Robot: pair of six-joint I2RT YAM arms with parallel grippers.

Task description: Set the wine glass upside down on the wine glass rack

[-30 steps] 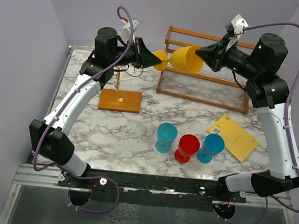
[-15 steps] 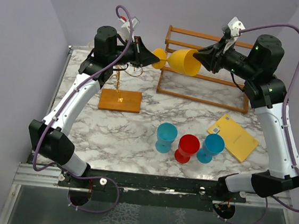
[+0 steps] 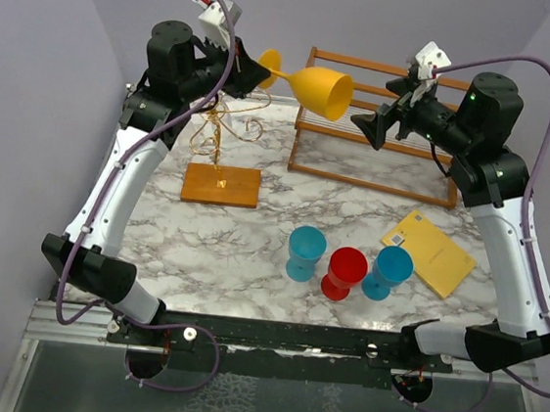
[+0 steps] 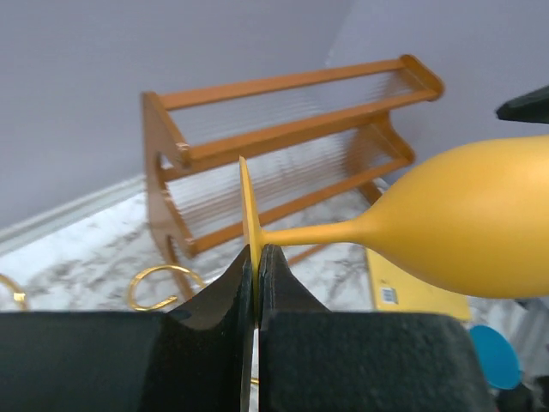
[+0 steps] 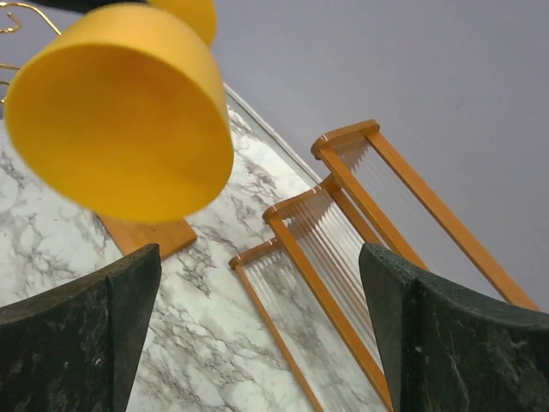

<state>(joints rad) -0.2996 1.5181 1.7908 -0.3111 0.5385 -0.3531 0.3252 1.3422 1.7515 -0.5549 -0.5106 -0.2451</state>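
Note:
The yellow wine glass (image 3: pixel 319 88) hangs sideways in the air, bowl pointing right, above the back of the table. My left gripper (image 3: pixel 250 74) is shut on its thin round foot (image 4: pixel 247 206), the fingers pinching the disc edge-on; the stem and bowl (image 4: pixel 463 219) stretch to the right. My right gripper (image 3: pixel 367 125) stands open just right of the bowl's mouth (image 5: pixel 120 112), apart from it, nothing between its fingers (image 5: pixel 77 335). The wine glass rack (image 3: pixel 219 131), a gold wire tree on a flat wooden base (image 3: pixel 220 185), stands below the left gripper.
A large wooden slatted shelf rack (image 3: pixel 380 138) stands at the back right, under the right gripper. Two blue cups (image 3: pixel 306 252) (image 3: pixel 389 270) and a red cup (image 3: pixel 346 272) stand near the front. A yellow booklet (image 3: pixel 430 252) lies to their right.
My right gripper has opened, let go of the bowl and drawn back to the right. The left arm has lifted the glass up and to the left, above the wire rack.

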